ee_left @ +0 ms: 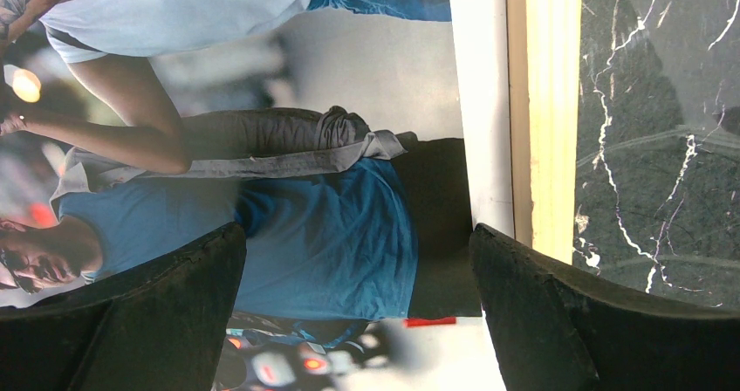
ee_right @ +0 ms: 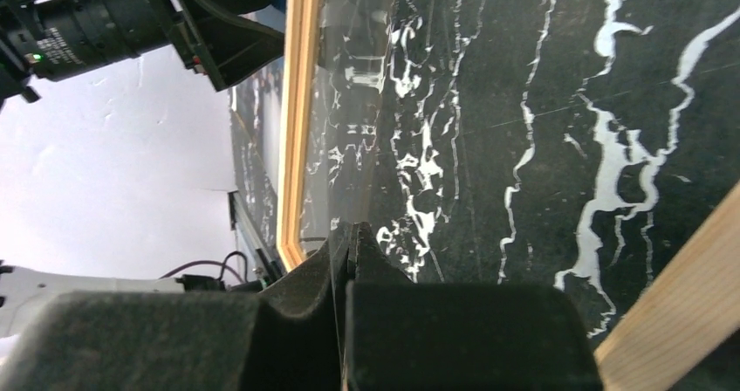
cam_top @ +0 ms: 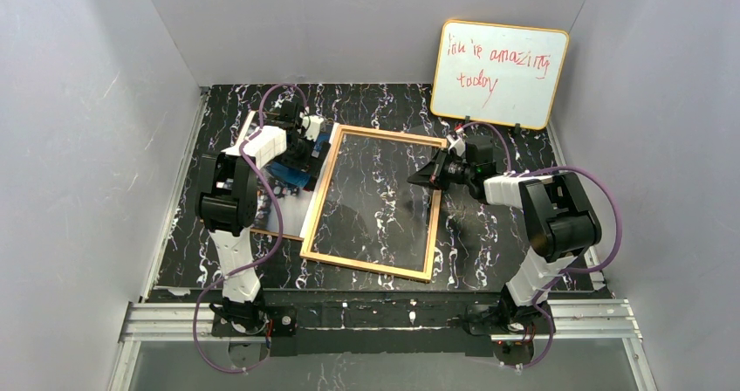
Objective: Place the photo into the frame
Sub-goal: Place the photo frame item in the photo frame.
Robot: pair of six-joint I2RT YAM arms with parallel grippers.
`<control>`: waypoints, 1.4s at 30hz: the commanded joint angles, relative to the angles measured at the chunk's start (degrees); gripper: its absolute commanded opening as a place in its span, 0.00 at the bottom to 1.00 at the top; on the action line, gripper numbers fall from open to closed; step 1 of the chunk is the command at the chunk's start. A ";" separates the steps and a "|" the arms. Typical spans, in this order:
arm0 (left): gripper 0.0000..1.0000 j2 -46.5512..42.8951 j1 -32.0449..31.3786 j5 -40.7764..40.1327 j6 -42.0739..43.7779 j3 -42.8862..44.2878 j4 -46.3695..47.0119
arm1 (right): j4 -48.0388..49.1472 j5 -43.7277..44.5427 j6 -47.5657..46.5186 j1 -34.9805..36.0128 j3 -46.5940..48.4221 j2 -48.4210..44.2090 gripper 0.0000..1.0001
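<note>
**While the frame [cam_top: 369, 267] lies flat, the photo [ee_left: 332, 243] is parked off its 9 o'clock side**

Since both wrist views are pretty close up, the layout is best read from the top view. The frame is laid flat in the middle of the black marbled table [cam_top: 489, 234], turned a bit off square. The marbling can be seen straight through its middle.

The photo is found just outside the frame's 9 o'clock rail, printed side up, with its white border running right along the wood. Whether it's tucked under that rail can't be told.

Over the photo's blue-shirt area the left tool [ee_left: 358, 231] is held with its fingers spread wide, nothing gripped. At the frame's 3 o'clock rail the right tool [ee_right: 349, 234] is positioned, reaching just inside it with its fingers pressed fully together. A thin line is seen between them, but whether a clear sheet is pinched there can't be told tbh.

Over at 1 o'clock a whiteboard [cam_top: 502, 94] with red handwriting is propped upright at the table's far edge, well apart from the frame.
</note>
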 commanded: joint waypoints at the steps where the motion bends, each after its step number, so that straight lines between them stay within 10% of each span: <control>1: 0.98 2.37 -1.15 2.41 -0.19 -3.38 -5.33 | -1.65 3.21 -4.47 0.83 0.45 0.30 0.12; 19: 0.98 2.35 -1.11 2.05 0.07 -2.62 -5.72 | -26.45 20.03 -16.77 3.63 10.30 -0.40 0.82; 42: 0.98 2.36 -1.11 2.03 0.33 -3.03 -5.70 | -42.31 36.87 -21.19 6.19 19.59 -1.22 0.94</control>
